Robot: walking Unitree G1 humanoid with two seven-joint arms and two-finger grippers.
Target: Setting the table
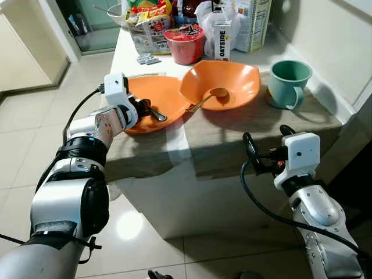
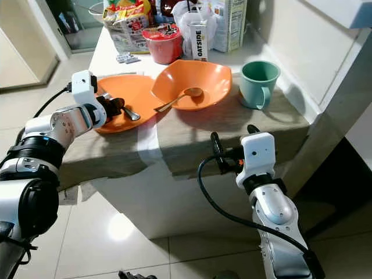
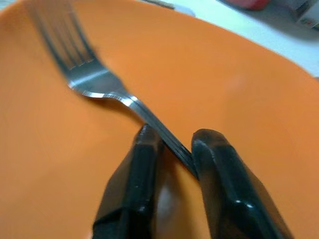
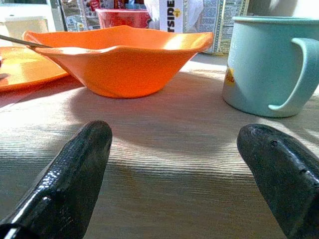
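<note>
Table edge, beige placemat [image 1: 232, 131] laid across the near side. The left gripper [image 3: 172, 152] was over the orange plate [image 1: 168, 96] at the left end of the mat, its two black fingers [image 3: 134, 174] closed on the handle of a fork [image 3: 89, 74]; tines pointed away from the wrist, and whether they touched the plate could not be told. Just right of the plate, touching or overlapping its rim, stood an orange bowl [image 1: 224, 81] with a spoon [image 1: 208, 97] resting inside, handle leaning toward the near left. A green mug [image 1: 288, 81] sat at the far right of the mat, apart from the bowl. Behind, at the far end of the table: a red cup [image 1: 186, 43], a carton [image 1: 222, 40] and snack bags. The right gripper [image 1: 268, 148] hovered at the near edge of the table, right of centre, jaws wide apart and holding nothing, aimed toward bowl and mug. Judgement: the step was laying the fork down on the plate. To do it well, lower it gently, keep the thin handle from twisting between the pads, stay clear of the bowl's rim, and lay the fork flat on the plate before letting go.
</note>
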